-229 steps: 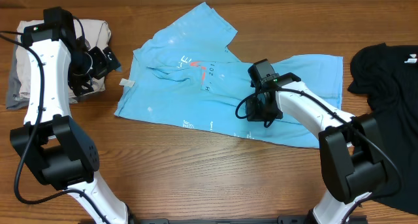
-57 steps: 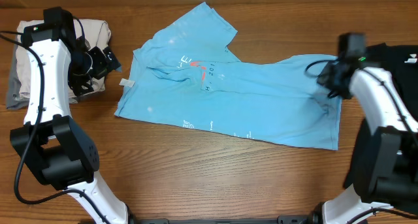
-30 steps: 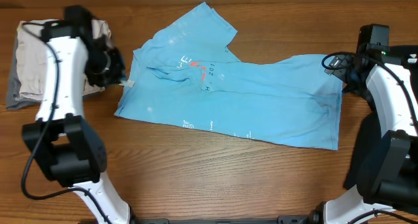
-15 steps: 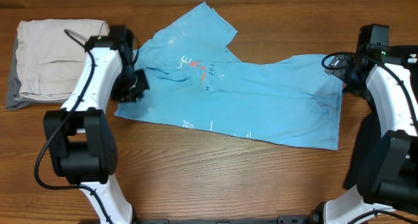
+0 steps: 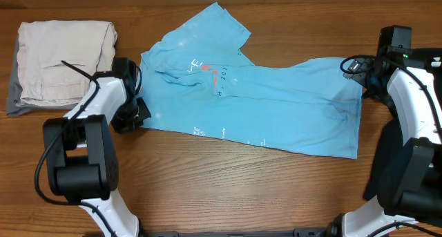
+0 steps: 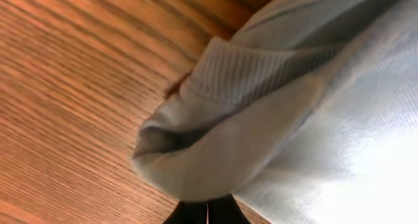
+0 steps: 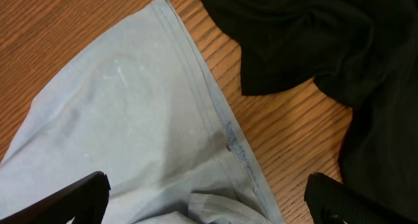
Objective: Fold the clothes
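While the wooden surface (image 5: 207,188) carries everything, the light blue T-shirt (image 5: 276,106) sprawls crumpled across its middle. There's a black garment (image 5: 414,64) at the right edge and folded beige cloth (image 5: 62,54) in the far left corner. My left hand (image 5: 133,116) is clamped on the T-shirt's left corner, and my right hand (image 5: 359,74) hangs spread wide over its right hem.

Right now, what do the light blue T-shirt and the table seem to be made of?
Light blue T-shirt: soft knit cloth, probably cotton jersey, matte. The left wrist view shows fine knit texture and a ribbed band.
Table: brown wood grain with a slight sheen. Whether it is solid wood or laminate cannot be told.
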